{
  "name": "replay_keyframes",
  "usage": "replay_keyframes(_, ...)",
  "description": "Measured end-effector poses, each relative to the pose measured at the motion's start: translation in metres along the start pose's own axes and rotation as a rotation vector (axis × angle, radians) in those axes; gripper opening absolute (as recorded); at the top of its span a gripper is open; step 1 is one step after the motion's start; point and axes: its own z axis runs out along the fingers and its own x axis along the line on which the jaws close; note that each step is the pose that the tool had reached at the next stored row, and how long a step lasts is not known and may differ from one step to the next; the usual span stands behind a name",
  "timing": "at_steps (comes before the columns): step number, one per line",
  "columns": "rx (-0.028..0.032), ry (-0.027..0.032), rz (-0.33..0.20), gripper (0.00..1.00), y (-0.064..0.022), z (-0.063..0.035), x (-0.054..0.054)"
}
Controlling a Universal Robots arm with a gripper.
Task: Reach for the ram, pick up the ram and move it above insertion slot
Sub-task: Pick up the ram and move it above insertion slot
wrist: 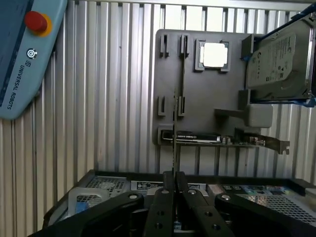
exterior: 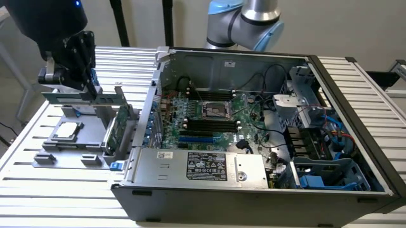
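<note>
In the exterior view, the gripper (exterior: 89,90) hangs at the exterior view's left, over the grey fixture tray (exterior: 63,147) that lies on the slatted aluminium table (exterior: 38,190). Its dark body leaves most of what sits between the fingers in sight; a long green stick lies about level across the fingertips, above the tray. The tray also carries a silver processor (exterior: 66,132) in a square pocket and a green expansion card (exterior: 117,130) standing on edge at its side nearest the computer case (exterior: 254,190). To the right, the open case shows the motherboard (exterior: 209,123) with its dark memory slots (exterior: 206,126), the power supply (exterior: 203,166) and, further right, blue drive bays (exterior: 323,175).

The wrist view looks straight down past the fingers and gives what the other camera cannot. At its left edge lies a teach pendant (wrist: 24,54) with a red stop button (wrist: 35,20). In the middle, the 2 fingertips (wrist: 165,190) are pressed together on the ram (wrist: 174,133), seen edge-on as a narrow dark line. Its long axis runs away from the fingers, across the tray (wrist: 197,94) and between the paired slot brackets (wrist: 170,106), so the stick stands on its thin edge. The processor (wrist: 214,54) sits beyond it, a hard drive (wrist: 276,61) lies at the tray's far side, and the expansion card (wrist: 222,139) lies crosswise to the ram.
</note>
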Motion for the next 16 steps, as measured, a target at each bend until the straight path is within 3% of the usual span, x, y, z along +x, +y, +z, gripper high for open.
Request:
replay_keyframes(9, -0.0001, -0.0109, 0.0, 0.13, -0.0407, -0.0141, 0.001)
replay_keyframes(16, -0.0002, -0.016, 0.0, 0.13, -0.0724, -0.0167, 0.001)
